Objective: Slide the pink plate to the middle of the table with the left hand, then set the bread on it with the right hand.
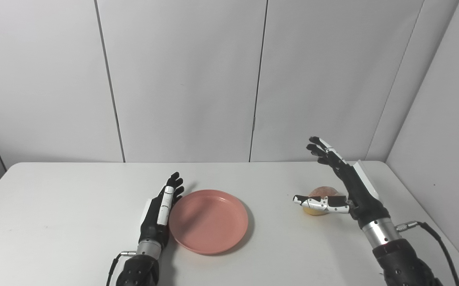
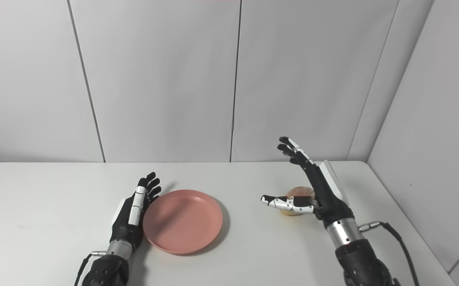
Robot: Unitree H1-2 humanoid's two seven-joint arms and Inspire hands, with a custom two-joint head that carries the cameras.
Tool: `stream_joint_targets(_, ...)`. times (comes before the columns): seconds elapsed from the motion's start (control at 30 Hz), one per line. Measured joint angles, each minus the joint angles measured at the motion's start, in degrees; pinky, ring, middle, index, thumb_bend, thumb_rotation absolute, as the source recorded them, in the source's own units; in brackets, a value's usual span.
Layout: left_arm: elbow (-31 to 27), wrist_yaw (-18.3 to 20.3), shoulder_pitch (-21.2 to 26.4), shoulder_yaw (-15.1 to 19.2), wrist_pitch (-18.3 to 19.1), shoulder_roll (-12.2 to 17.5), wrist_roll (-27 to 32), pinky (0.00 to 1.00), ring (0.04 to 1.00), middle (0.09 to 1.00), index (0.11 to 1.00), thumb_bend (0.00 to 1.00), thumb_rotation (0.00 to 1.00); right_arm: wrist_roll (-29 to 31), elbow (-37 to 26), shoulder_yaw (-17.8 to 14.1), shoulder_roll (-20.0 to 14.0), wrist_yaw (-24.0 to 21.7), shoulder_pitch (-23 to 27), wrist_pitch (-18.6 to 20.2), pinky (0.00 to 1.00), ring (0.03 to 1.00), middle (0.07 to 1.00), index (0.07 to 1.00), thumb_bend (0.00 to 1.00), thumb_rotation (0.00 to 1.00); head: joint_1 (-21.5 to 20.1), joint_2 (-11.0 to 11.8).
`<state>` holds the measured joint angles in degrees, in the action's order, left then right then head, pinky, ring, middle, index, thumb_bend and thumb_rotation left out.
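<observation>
The pink plate (image 1: 208, 220) lies flat near the middle of the white table (image 1: 74, 206). My left hand (image 1: 162, 208) stands edge-on against the plate's left rim, open, fingers straight and pointing away. The bread (image 1: 320, 195), a small round bun, sits right of the plate. My right hand (image 1: 342, 186) hovers open over it, fingers raised and spread, thumb stretched left across the bun's front, partly hiding it. The bun rests on the table, not held.
Grey wall panels (image 1: 182, 79) close the table's far edge and right side. A cable (image 1: 432, 234) runs from the right wrist along the right table edge. Bare table surface lies between plate and bun.
</observation>
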<state>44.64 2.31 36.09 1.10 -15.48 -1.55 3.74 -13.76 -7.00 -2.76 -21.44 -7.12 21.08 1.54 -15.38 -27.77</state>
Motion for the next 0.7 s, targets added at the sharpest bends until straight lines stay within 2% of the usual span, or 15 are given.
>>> stream_joint_targets(0.1, 0.3, 0.0, 0.2, 0.1, -0.2, 0.0, 0.0, 0.94, 0.938, 0.941, 0.906, 0.79, 1.0, -2.2, 2.8, 1.6, -3.6, -2.8, 2.1, 2.3, 0.83, 0.862, 0.821, 0.876, 0.71, 0.05, 0.1, 0.1)
stream_joint_targets(0.23, 0.8, 0.0, 0.5, 0.1, -0.6, 0.0, 0.0, 0.93, 0.942, 0.944, 0.913, 0.8, 1.0, -4.3, 7.4, 3.1, -7.4, -5.7, 4.9, 3.5, 0.82, 0.839, 0.804, 0.868, 0.75, 0.01, 0.0, 0.1)
stream_joint_targets(0.43, 0.8, 0.2, 0.5, 0.0, -0.7, 0.2, 0.0, 0.94, 0.946, 0.953, 0.92, 0.81, 1.0, -5.2, 14.8, 4.4, -9.4, -7.1, 8.0, 3.6, 0.86, 0.863, 0.834, 0.886, 0.77, 0.03, -0.4, -0.3)
stream_joint_targets(0.7, 0.7, 0.4, 0.5, 0.0, -0.7, 0.3, 0.0, 0.94, 0.943, 0.948, 0.921, 0.8, 1.0, -6.2, 22.6, 7.9, -13.0, -10.9, 12.5, 3.2, 0.81, 0.885, 0.896, 0.889, 0.81, 0.12, -0.4, -0.4)
